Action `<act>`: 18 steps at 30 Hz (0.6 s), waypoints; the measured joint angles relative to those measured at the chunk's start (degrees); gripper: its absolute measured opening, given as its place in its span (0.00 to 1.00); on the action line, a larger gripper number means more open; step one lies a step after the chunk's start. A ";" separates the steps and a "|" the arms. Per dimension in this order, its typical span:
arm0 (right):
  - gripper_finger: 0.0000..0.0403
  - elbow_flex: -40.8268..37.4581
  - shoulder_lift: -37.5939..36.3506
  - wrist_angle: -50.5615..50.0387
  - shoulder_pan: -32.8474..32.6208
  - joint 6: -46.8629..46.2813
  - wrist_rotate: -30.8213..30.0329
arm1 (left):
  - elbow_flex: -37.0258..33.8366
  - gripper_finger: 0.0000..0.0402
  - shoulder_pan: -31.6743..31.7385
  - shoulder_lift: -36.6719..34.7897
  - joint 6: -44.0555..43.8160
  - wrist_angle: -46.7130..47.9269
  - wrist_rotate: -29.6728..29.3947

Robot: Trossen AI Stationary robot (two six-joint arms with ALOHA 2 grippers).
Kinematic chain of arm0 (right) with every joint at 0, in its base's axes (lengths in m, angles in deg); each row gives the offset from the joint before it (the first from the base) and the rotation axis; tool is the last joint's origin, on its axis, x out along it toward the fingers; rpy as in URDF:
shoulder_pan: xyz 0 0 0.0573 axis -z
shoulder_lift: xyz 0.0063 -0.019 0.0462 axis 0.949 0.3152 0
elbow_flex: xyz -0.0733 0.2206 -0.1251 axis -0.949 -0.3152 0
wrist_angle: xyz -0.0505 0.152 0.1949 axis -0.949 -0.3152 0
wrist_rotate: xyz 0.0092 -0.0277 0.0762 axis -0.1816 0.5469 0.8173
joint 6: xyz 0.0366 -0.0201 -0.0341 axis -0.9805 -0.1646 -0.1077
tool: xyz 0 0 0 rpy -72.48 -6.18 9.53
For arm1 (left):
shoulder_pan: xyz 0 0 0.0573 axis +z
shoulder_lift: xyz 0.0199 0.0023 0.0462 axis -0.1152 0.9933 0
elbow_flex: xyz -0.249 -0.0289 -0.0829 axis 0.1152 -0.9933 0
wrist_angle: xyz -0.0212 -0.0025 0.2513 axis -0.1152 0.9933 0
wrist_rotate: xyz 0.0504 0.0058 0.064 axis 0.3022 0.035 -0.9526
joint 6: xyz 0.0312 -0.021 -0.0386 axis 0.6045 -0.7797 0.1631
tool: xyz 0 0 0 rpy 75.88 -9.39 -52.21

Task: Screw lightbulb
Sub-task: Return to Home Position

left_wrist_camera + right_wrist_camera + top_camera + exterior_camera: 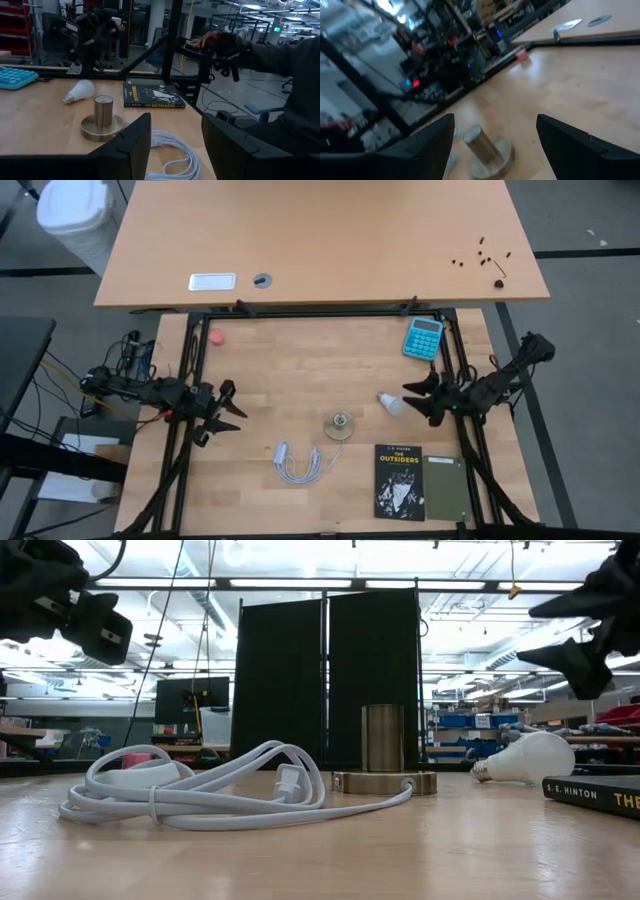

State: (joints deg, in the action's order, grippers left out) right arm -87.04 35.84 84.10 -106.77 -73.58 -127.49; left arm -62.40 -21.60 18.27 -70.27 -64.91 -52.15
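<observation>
the black book (pixel 399 481) reads "the outsiders", its spine "s. e. hinton".

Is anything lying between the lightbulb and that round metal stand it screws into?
Nothing visible does. The lightbulb lies on its side on bare wood beside the stand. The white cable and the book lie clear of that gap.

Wooden table (pixel 300 370) noted. Blue calculator (pixel 423 337) is set at the far right corner, small red object (pixel 216 336) near the far left corner. Metal lamp base (pixel 340 425) is stood upright near the centre; lightbulb (pixel 390 403) is laid on its side nearby, apart, toward the right edge. Coiled white cable (pixel 300 462), black book (pixel 399 481) and olive pad (pixel 446 488) are ranged along the near edge, the pad nearest the right corner.
</observation>
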 joint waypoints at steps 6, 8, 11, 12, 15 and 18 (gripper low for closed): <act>0.73 0.00 -4.97 0.12 3.92 -0.01 0.00 | 0.00 0.44 0.45 0.02 0.00 0.02 -0.01; 0.73 0.00 -5.79 -0.02 5.22 0.00 0.02 | -0.02 0.44 1.60 0.02 -0.01 0.02 -0.03; 0.73 0.00 -7.52 0.15 7.11 -0.04 -0.03 | -0.02 0.44 4.00 0.02 0.00 0.02 -0.04; 0.73 0.00 -7.42 0.33 7.70 -0.02 -0.05 | -0.02 0.44 4.81 0.02 0.00 0.02 -0.04; 0.73 0.00 -7.38 0.09 9.22 0.00 -0.05 | -0.02 0.44 7.16 0.02 0.00 0.02 -0.04; 0.73 0.00 -7.38 0.10 11.13 0.00 -0.04 | -0.02 0.44 9.30 0.02 0.00 0.02 -0.04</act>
State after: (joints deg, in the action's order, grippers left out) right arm -87.04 28.45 84.21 -95.63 -73.58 -127.53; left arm -62.43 -12.29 18.28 -70.27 -64.89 -52.19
